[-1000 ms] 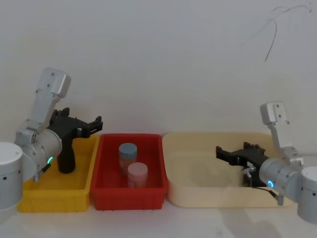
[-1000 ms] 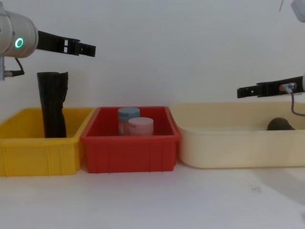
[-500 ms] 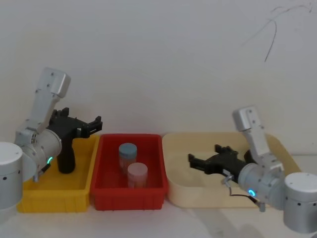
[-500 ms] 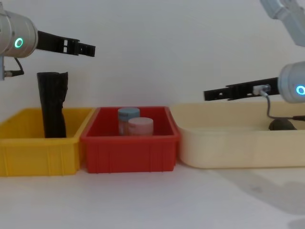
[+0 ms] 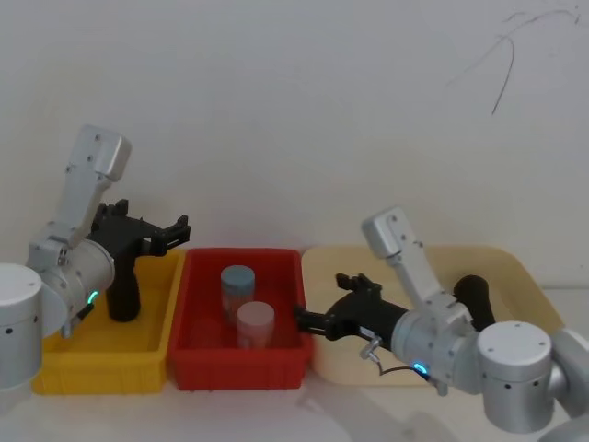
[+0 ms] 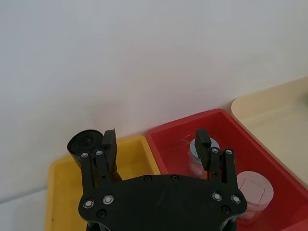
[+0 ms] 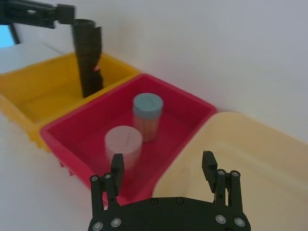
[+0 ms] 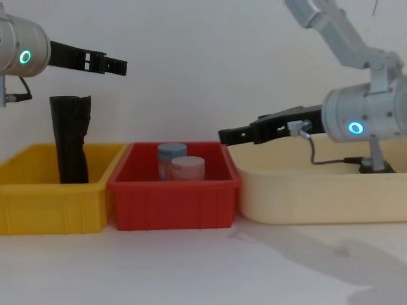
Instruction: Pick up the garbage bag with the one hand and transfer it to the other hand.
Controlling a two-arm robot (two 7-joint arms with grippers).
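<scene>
Bright, diffuse light is falling evenly over the white wall point(image 8: 191, 38) and table point(image 8: 191, 273), while the right gripper point(image 8: 222, 135) is casting a faint, soft-edged shadow there.

The left hand point(image 8: 121, 65) and right hand point(image 8: 224, 135) hover, fingers apart.

Garbage bag point(image 8: 71, 141) in left bin point(image 8: 51, 210); jars point(image 8: 187, 168) in middle bin point(image 8: 172, 206).

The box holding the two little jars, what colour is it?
The box is red, and the head view shows it best.
</scene>
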